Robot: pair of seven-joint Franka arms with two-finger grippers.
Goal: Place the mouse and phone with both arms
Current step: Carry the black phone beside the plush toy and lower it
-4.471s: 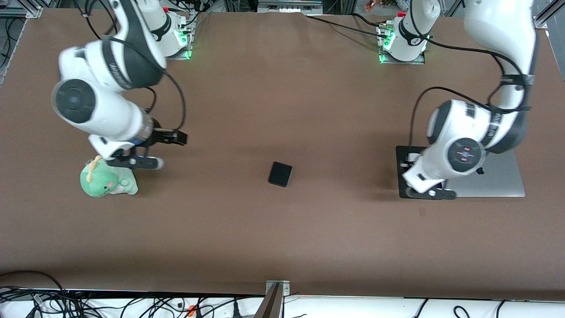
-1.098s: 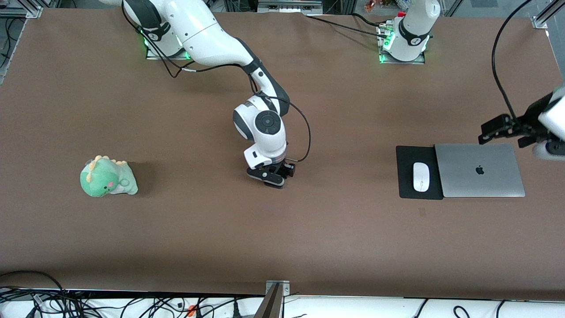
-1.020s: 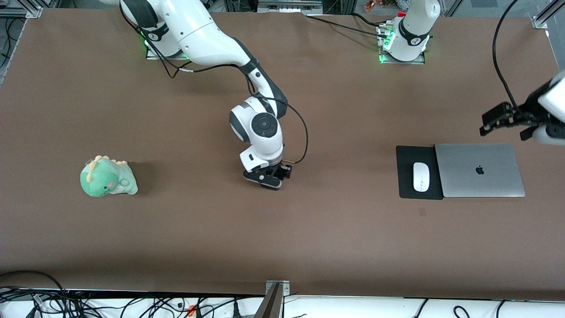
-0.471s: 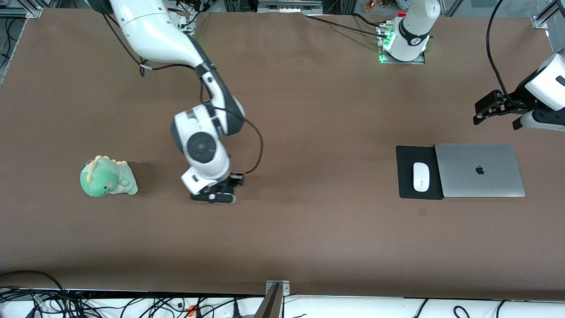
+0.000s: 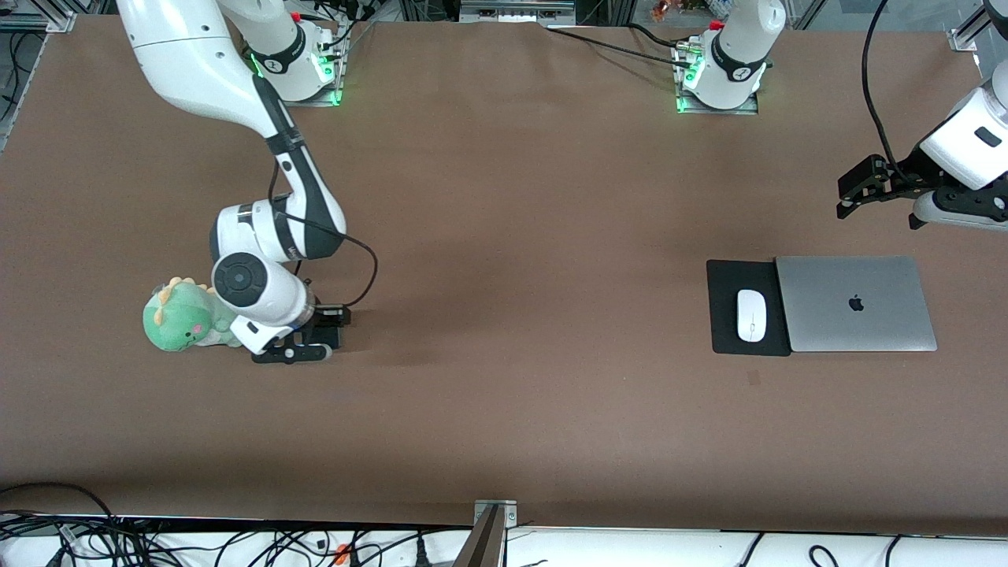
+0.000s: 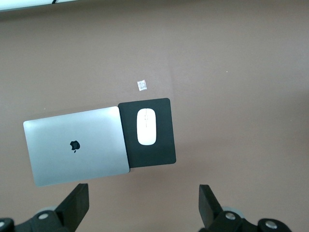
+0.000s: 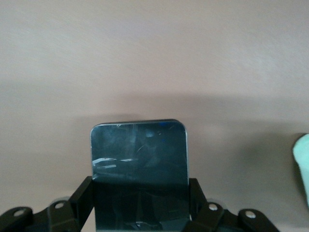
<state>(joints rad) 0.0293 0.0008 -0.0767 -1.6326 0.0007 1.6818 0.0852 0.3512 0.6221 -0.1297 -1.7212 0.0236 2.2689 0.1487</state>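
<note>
The black phone [image 7: 139, 164] is held between the fingers of my right gripper [image 5: 324, 337], which is shut on it, low over the table beside the green plush. The right wrist view shows the gripper [image 7: 140, 205] clamping the phone's two long edges. The white mouse [image 5: 751, 315] lies on the black mouse pad [image 5: 728, 276] toward the left arm's end of the table. It also shows in the left wrist view [image 6: 146, 127]. My left gripper [image 5: 858, 189] is open and empty, up in the air over bare table beside the laptop, its fingers [image 6: 77, 205] wide apart.
A closed silver laptop [image 5: 854, 303] lies against the mouse pad [image 6: 159, 150] and also shows in the left wrist view [image 6: 77, 145]. A green dinosaur plush [image 5: 185, 319] sits right beside the right wrist; its edge shows in the right wrist view [image 7: 303, 164]. Cables run along the table's near edge.
The right arm took the phone from the table's middle and carried it toward the plush. The left gripper left the mouse on the pad and rose away from the laptop.
</note>
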